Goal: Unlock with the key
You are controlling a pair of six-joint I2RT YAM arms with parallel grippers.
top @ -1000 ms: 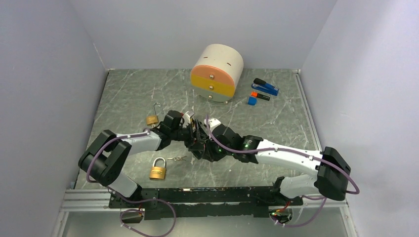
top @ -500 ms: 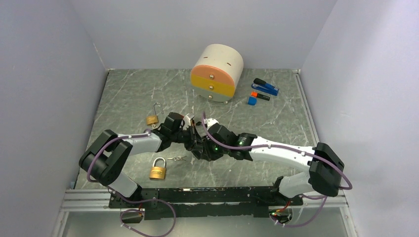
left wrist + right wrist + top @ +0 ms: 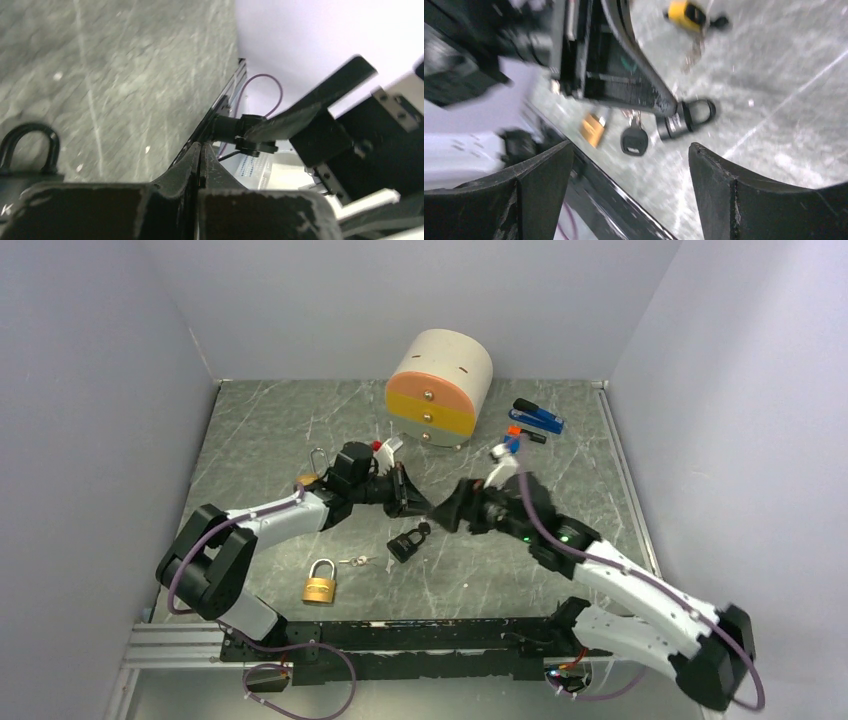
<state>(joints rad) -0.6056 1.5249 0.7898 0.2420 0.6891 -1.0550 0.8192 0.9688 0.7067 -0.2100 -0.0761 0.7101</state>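
A black padlock [image 3: 402,546] lies on the table between the two arms, also in the right wrist view [image 3: 684,119]. A black-headed key shows right beside its body; whether it sits in the keyhole I cannot tell. My left gripper [image 3: 420,508] hovers just behind the lock, fingers [image 3: 182,170] pressed together. My right gripper [image 3: 447,512] faces it from the right, jaws wide apart and empty [image 3: 630,146]. The lock's shackle [image 3: 30,142] shows at the left wrist view's left edge.
A brass padlock [image 3: 319,583] with small keys [image 3: 357,561] lies front left. Another brass padlock [image 3: 308,480], shackle raised, sits beside the left arm. A round drawer unit [image 3: 438,388] stands at the back, with a blue stapler [image 3: 540,418] and small orange and blue blocks [image 3: 512,437] to its right.
The right gripper opened and rose, moving toward the back of the table. The black padlock, earlier between both grippers, now lies on the table. The left gripper shut and moved slightly back.
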